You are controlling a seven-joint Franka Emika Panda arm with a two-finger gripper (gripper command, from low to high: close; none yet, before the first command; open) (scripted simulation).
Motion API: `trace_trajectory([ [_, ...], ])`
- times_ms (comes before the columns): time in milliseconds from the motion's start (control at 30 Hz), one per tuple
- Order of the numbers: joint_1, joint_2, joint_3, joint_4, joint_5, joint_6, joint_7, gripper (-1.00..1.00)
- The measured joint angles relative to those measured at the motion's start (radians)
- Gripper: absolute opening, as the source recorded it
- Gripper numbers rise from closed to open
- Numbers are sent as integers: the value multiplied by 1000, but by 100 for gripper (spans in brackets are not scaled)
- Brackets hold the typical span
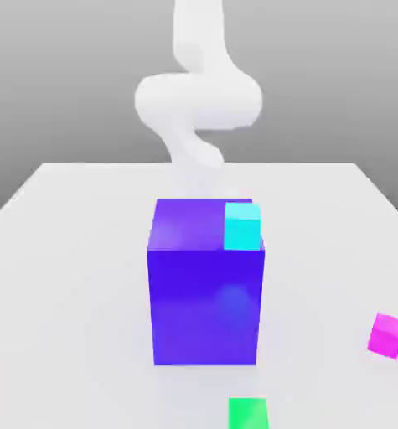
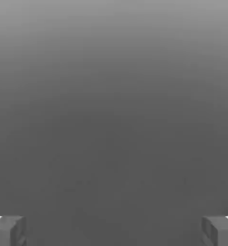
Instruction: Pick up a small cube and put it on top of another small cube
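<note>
Exterior view: 1 magenta cube (image 1: 387, 336) lies well apart from the gripper (image 2: 114, 231).

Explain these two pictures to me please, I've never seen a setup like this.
It's a simulated white robot arm with a two-finger gripper. The exterior picture comes from a camera watching the scene; the other looks out from the robot's hand, past its widely parted fingers.

On the pale table stands a big blue-purple block with a small cyan cube over its top. Nearer the camera are a small green cube and, toward the right, a magenta cube. The gripper holds nothing.
</note>
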Motion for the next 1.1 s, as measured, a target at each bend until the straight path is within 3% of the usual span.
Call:
trace_trajectory([
  [300,186,332,61,-73,73,144,-147,0],
  [533,294,585,151,-129,68,256,-216,0],
  [800,454,879,193,-194,-89,385,-186,0],
  [1000,541,1097,120,-171,-203,534,-117,0],
  [1033,550,1121,110,-166,-211,553,-111,-100],
  [1100,550,1121,110,-166,-211,553,-111,-100],
])
